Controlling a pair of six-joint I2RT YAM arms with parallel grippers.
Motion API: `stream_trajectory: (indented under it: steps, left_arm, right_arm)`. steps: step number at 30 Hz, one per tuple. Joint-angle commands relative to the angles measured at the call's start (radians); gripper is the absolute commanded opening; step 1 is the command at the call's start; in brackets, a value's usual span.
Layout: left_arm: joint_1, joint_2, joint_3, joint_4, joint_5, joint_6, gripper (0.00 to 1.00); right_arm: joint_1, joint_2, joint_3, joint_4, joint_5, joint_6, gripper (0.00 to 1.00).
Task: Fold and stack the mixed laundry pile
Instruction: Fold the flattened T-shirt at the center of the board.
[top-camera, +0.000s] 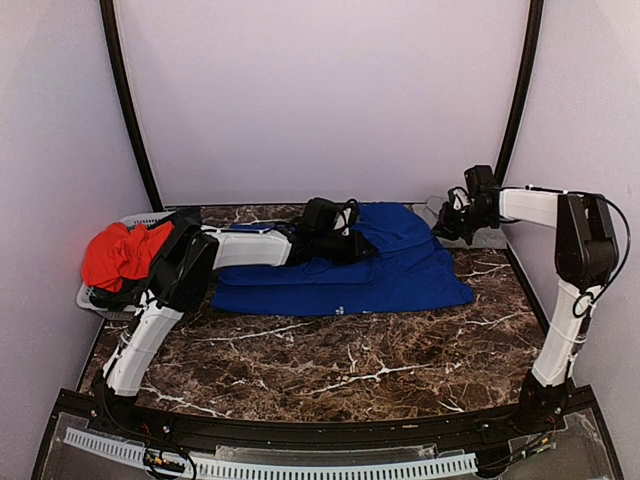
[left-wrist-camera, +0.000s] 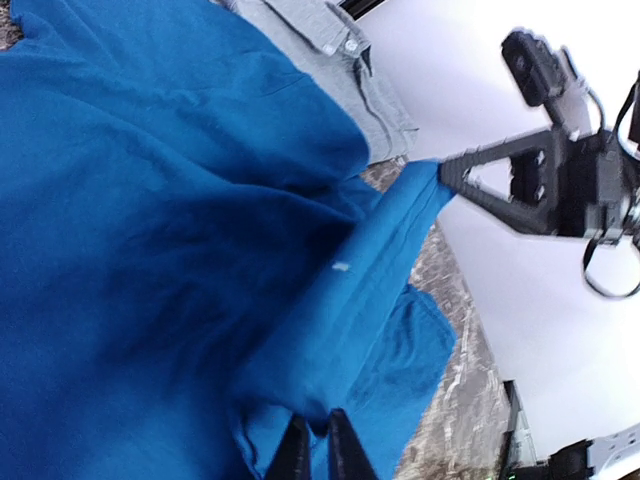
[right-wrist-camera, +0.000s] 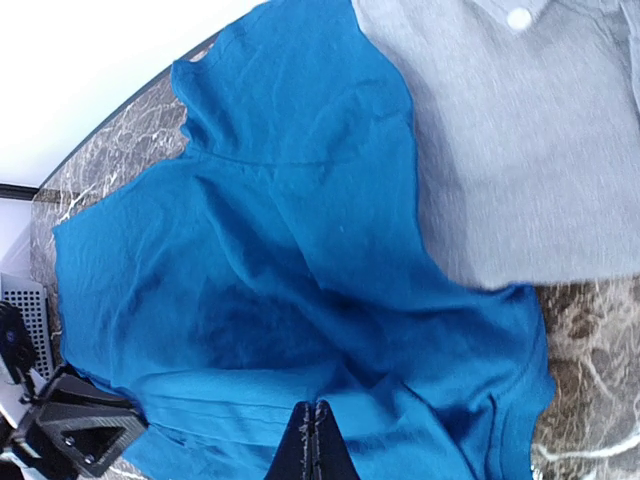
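The royal-blue T-shirt (top-camera: 350, 275) lies spread on the marble table, with one fold lifted between my two grippers. My left gripper (top-camera: 348, 246) is over its middle, starting to open at the blue cloth (left-wrist-camera: 330, 330). My right gripper (top-camera: 441, 231) is at the shirt's back right corner, shut on the blue cloth (right-wrist-camera: 300, 300). The left wrist view shows its tip (left-wrist-camera: 447, 176) holding the stretched fold. A grey shirt (right-wrist-camera: 520, 130) lies flat beside the blue one at the back right (top-camera: 484, 239). A red-orange garment (top-camera: 120, 252) and dark cloth (top-camera: 118, 294) sit in the basket.
A small grey basket (top-camera: 88, 300) stands at the table's left edge, next to my left arm's elbow. The marble table (top-camera: 350, 360) is bordered by white walls on three sides. My left gripper's body shows in the right wrist view (right-wrist-camera: 85, 432).
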Motion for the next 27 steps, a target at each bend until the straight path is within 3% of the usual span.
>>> stream_trajectory:
  steps: [1, 2, 5, 7, 10, 11, 17, 22, 27]
  left_arm:
    - [0.019, 0.030, 0.054, -0.030, 0.006, -0.003, 0.17]
    - [0.023, 0.035, 0.061, -0.043, 0.008, -0.004, 0.25]
    - [0.031, 0.029, 0.059, -0.065, 0.000, -0.003, 0.32]
    - [0.047, -0.013, 0.013, -0.076, -0.031, -0.010, 0.36]
    - [0.092, -0.141, -0.142, -0.034, -0.074, -0.013, 0.43]
    - [0.100, -0.172, -0.177, -0.029, -0.089, -0.005, 0.45]
    - [0.130, -0.464, -0.442, -0.179, -0.258, 0.107, 0.57]
    - [0.131, -0.668, -0.686, -0.313, -0.363, 0.119, 0.56]
    - [0.133, -0.794, -0.797, -0.471, -0.463, 0.127, 0.54]
  right_arm:
    - [-0.004, 0.058, 0.103, 0.008, 0.016, -0.009, 0.00]
    - [-0.004, 0.071, 0.120, 0.000, 0.023, -0.013, 0.00]
    - [-0.005, 0.092, 0.151, -0.022, 0.041, -0.026, 0.08]
    - [-0.009, 0.082, 0.162, -0.044, 0.068, -0.039, 0.21]
    - [-0.034, 0.029, 0.138, -0.049, 0.055, -0.061, 0.52]
    - [-0.043, 0.006, 0.121, -0.051, 0.045, -0.070, 0.56]
    - [-0.058, -0.189, -0.088, -0.094, 0.043, -0.086, 0.58]
    - [-0.060, -0.307, -0.271, -0.122, 0.095, -0.099, 0.54]
    - [-0.060, -0.296, -0.343, -0.144, 0.153, -0.118, 0.49]
